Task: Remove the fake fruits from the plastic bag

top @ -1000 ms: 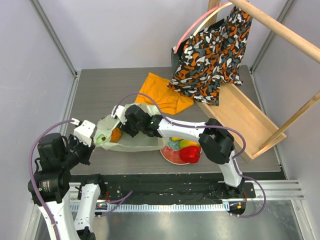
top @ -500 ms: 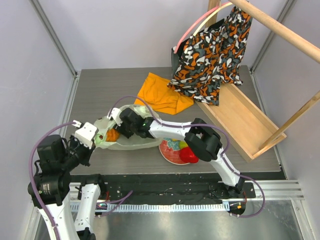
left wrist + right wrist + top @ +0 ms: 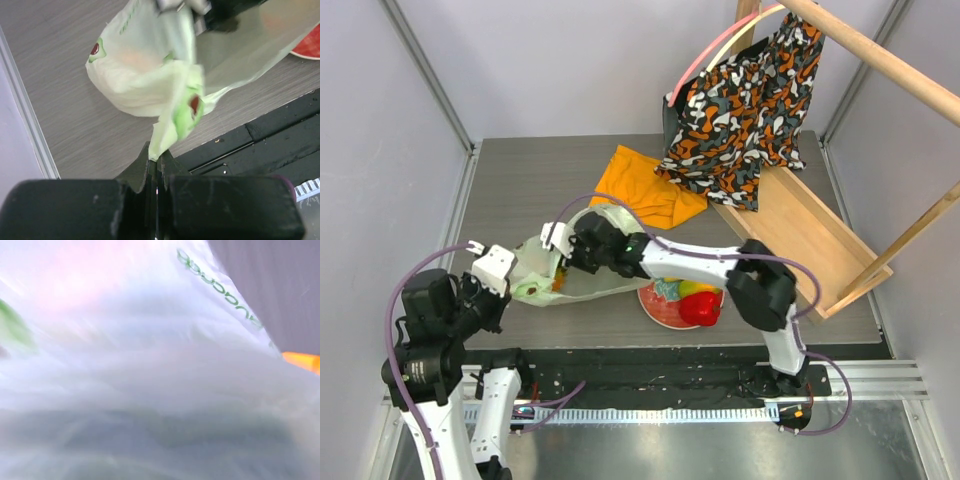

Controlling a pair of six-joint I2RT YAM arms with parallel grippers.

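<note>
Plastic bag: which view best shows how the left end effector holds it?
Left wrist: the left end effector is shut on a twisted edge of the plastic bag. Top external shows most of the bag, grip tiny; right wrist shows only blurred plastic.

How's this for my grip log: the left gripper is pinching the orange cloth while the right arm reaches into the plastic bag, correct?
No. The left gripper is shut on the pale-green plastic bag, not the orange cloth, as the left wrist view shows. The right arm does reach into the bag.
</note>
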